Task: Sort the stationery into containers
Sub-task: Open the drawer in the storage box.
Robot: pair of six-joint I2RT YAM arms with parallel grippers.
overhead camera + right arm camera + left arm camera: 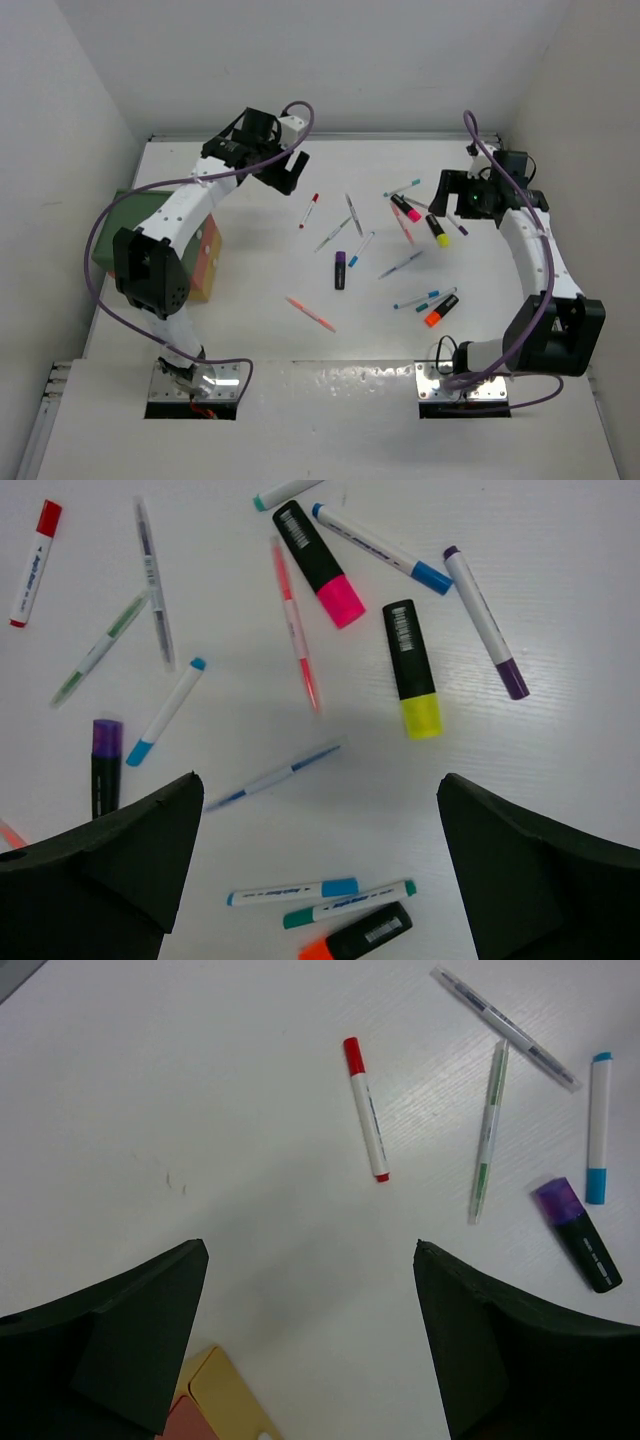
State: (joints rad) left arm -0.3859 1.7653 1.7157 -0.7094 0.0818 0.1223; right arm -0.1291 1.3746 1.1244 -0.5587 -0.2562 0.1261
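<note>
Nothing is sorted yet. The stationery (340, 270) lies loose across the middle and right of the top view, while the containers (108, 225) sit at the left edge (partly hidden by the left arm). The left jaws hang released and empty over bare worktop (200, 1080), with the red-capped pen (365, 1108) nearest. The right jaws, also released and empty, hover above 2 highlighters, the yellow highlighter (413, 670) and the pink highlighter (318, 565). Thin pens crowd both, so a clean pick looks awkward.

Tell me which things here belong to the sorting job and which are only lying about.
For the job: pens, purple highlighter, pink highlighter, yellow highlighter, orange highlighter, green tray, orange tray.
Not for the job: purple cables, metal base plates.
</note>
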